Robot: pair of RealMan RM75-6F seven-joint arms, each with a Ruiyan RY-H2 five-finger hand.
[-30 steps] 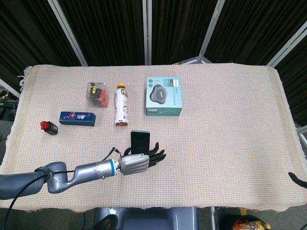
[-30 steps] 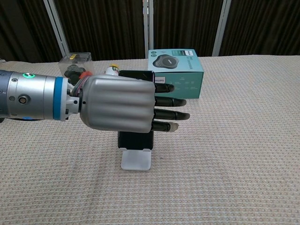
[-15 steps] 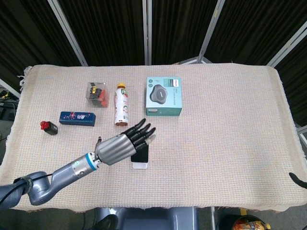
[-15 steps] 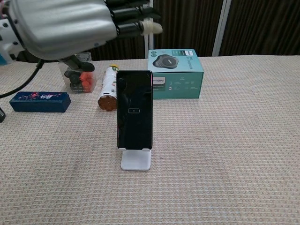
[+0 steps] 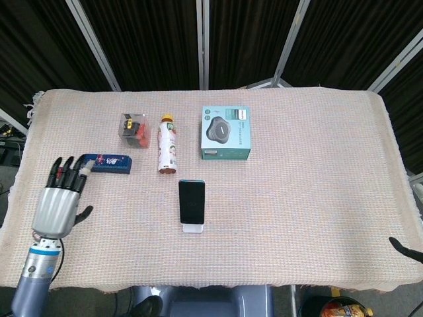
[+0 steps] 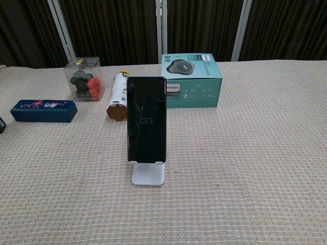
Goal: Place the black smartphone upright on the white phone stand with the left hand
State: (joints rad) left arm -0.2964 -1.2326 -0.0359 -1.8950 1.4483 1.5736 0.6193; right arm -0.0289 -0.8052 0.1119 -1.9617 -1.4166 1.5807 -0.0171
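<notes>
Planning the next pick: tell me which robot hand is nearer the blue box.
Left. The left robot hand sits beside the blue box; the right robot hand barely shows at the right table edge.

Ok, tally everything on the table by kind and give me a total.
Smartphones: 1, black smartphone
Stands: 1, white phone stand
Boxes: 3, teal box, blue box, clear box
Bottles: 2, white bottle, small dark bottle
Total: 7
</notes>
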